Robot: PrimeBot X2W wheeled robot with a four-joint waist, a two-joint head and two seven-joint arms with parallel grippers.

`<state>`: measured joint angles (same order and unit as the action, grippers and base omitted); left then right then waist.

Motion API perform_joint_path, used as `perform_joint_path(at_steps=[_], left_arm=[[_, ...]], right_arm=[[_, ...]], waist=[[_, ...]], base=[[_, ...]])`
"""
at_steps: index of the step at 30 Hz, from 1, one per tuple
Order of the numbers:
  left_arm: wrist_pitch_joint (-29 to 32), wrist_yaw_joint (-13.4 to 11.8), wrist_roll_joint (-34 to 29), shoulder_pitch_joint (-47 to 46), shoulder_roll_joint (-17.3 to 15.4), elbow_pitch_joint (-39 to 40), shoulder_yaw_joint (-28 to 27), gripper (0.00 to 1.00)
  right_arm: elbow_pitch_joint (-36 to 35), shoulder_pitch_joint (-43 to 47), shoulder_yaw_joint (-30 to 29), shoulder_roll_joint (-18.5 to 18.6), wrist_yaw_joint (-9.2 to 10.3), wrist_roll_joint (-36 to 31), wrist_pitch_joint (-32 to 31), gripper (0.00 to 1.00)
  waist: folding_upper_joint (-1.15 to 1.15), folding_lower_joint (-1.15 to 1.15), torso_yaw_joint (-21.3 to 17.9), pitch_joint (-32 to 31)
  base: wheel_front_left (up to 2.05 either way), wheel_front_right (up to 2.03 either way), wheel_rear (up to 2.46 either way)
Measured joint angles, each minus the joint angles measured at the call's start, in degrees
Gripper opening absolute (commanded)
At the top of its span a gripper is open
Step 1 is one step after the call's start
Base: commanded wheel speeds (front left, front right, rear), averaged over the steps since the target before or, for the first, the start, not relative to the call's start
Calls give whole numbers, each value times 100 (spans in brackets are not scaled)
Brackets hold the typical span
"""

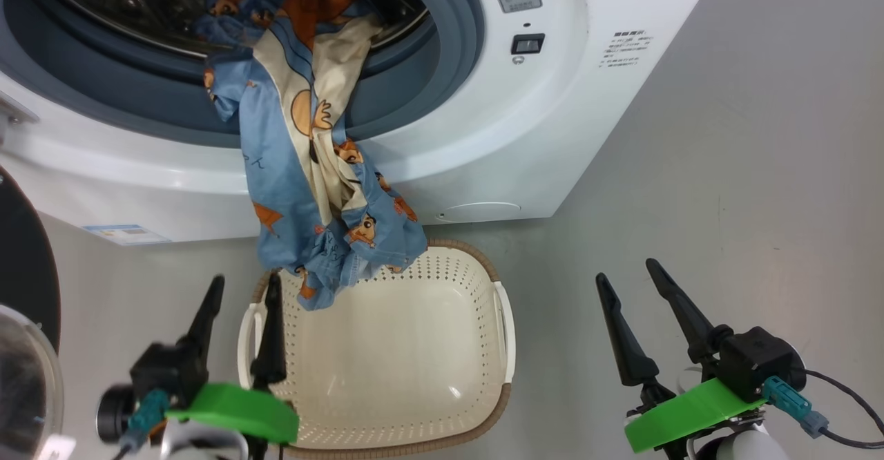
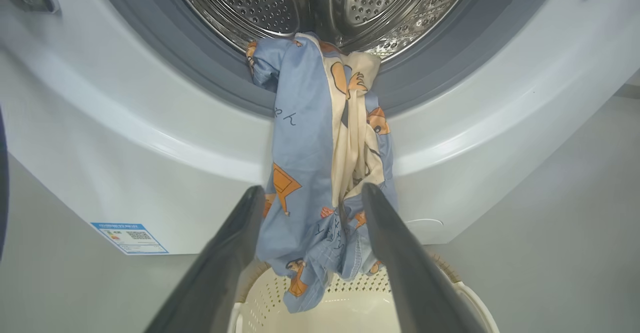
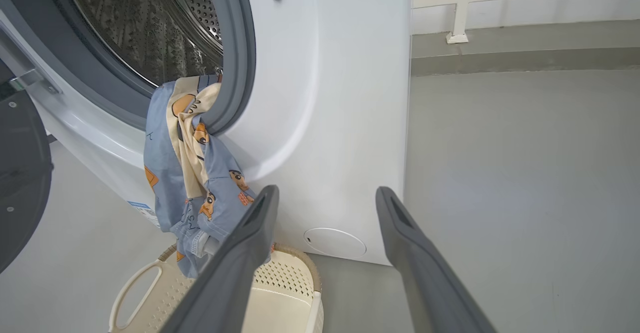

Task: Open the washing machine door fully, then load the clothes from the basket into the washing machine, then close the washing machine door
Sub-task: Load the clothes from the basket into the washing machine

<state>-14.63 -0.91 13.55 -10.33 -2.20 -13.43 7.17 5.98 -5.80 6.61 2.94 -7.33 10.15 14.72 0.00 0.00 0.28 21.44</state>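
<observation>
Hanging out of the drum (image 2: 280, 3): the clothes (image 1: 311, 170), blue printed fabric with cream and orange pieces. They drape over the grey gasket (image 1: 428, 66) and down the front of the washing machine (image 1: 539, 135), the lower end dipping into the basket (image 1: 400, 363) at its 12 o'clock rim. The basket stands on the floor (image 1: 725, 204). At 9 o'clock in the head view, the washing machine door (image 1: 24, 260) is swung open. At the basket's 9 o'clock, the left gripper (image 1: 247, 278): fingers apart, holding nothing. At its 3 o'clock, the right gripper (image 1: 626, 270): fingers apart, holding nothing.
</observation>
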Motion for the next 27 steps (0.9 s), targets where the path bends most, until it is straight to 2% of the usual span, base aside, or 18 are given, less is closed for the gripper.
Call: perform_joint_path(at_steps=[13,21,27], left_arm=[[0,-35,135,1021,-19,517,-163,100],[0,-33,135,1020,-76,553,-236,100],[0,-26,159,588,-73,36,-289,100]], right_arm=[[-103,127,-137,1,0,-51,0,100],[-124,125,-90,0,0,-51,0,100],[-142,108,-23,-2,0,-48,0,100]], waist=[[0,0,-64,31],[0,0,-136,151],[0,0,-234,291]], base=[[0,0,0],[0,0,0],[0,0,0]])
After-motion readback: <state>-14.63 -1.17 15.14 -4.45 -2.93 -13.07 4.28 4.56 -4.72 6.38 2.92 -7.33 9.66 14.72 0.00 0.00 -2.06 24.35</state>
